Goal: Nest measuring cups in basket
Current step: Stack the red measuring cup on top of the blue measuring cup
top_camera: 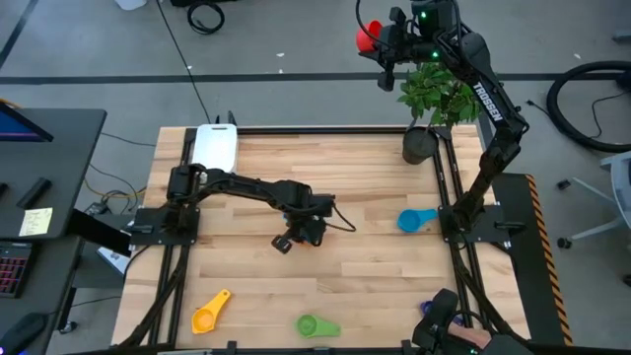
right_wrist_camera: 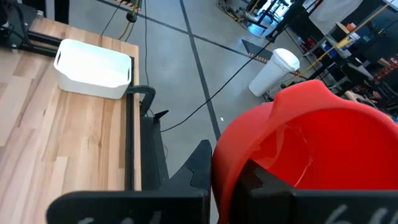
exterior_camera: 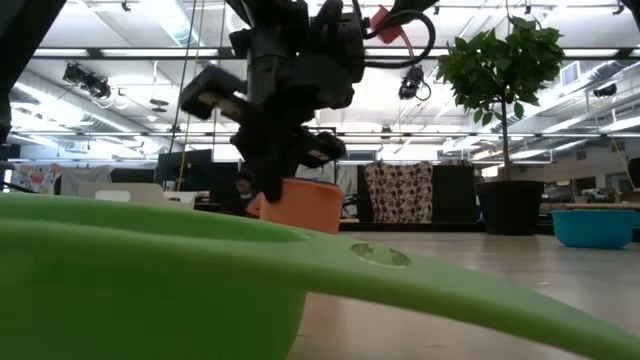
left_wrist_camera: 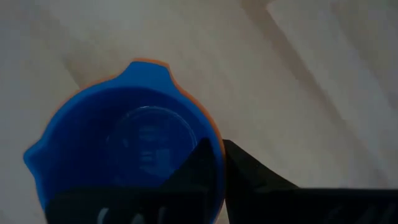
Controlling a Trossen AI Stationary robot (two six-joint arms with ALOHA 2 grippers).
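The left gripper [left_wrist_camera: 217, 165] was clamped on the rim of a blue cup [left_wrist_camera: 124, 152] nested in an orange one, mid-table. The right gripper [right_wrist_camera: 233, 177] pinched the red cup [right_wrist_camera: 311, 143] aloft (beyond the table). The blue cup next needed letting go in the orange one.

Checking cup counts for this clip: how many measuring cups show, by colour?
red cup: 1
orange cup: 1
blue cup: 1
light blue cup: 1
yellow cup: 1
green cup: 1
Total: 6 clearly seen
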